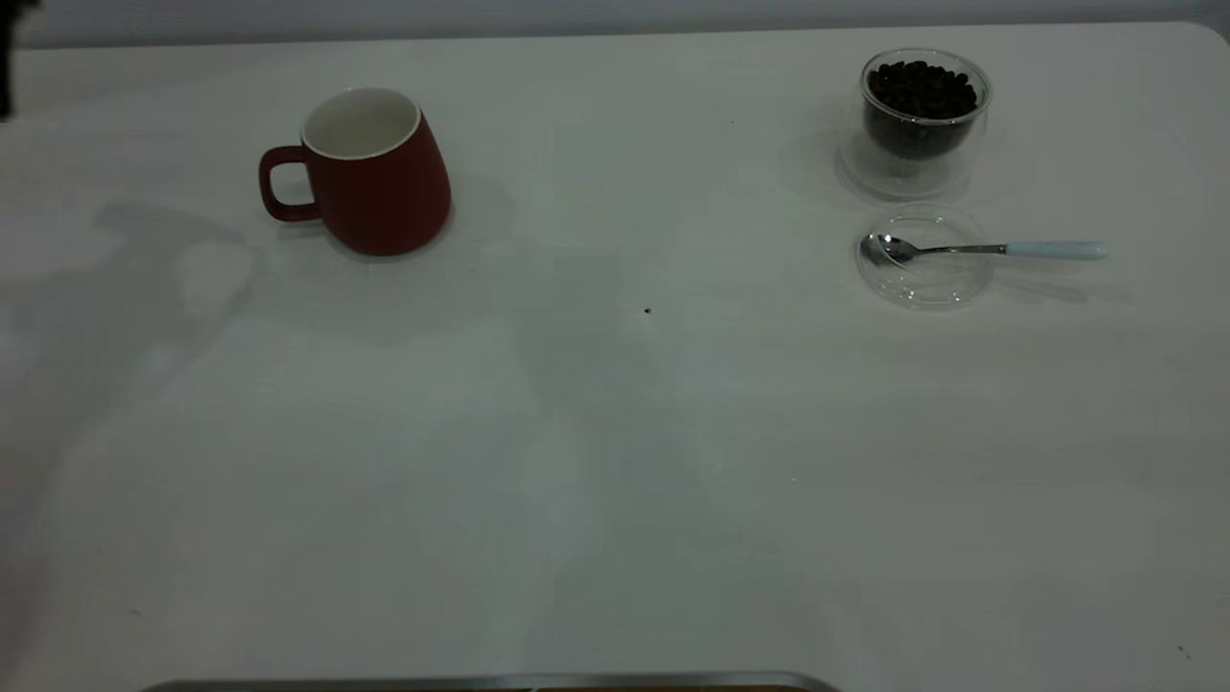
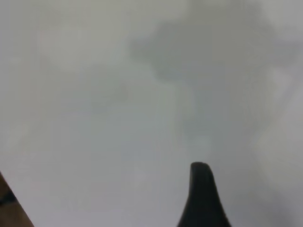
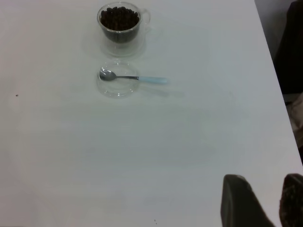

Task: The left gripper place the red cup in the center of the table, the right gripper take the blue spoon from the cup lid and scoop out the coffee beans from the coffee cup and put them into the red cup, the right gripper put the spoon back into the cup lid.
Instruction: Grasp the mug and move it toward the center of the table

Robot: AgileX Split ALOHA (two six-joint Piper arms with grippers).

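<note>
Red cup (image 1: 370,173) sits upright far left on the white counter (image 1: 615,461). Far right we see the coffee cup (image 1: 922,111) of coffee beans (image 1: 921,91), and the blue spoon (image 1: 990,250) bowl-in on the cup lid (image 1: 924,279) just in front. Right gripper (image 3: 262,201) jaws parted over the counter's right edge; left gripper's jaws we cannot tell.

1. No legible text, label, brand, number or sign on the red cup (image 1: 370,173), the coffee cup (image 1: 922,120), the cup lid (image 1: 924,258) or the blue spoon (image 1: 990,250).
2. The table (image 1: 615,461) bears a few small dark specks.
</note>
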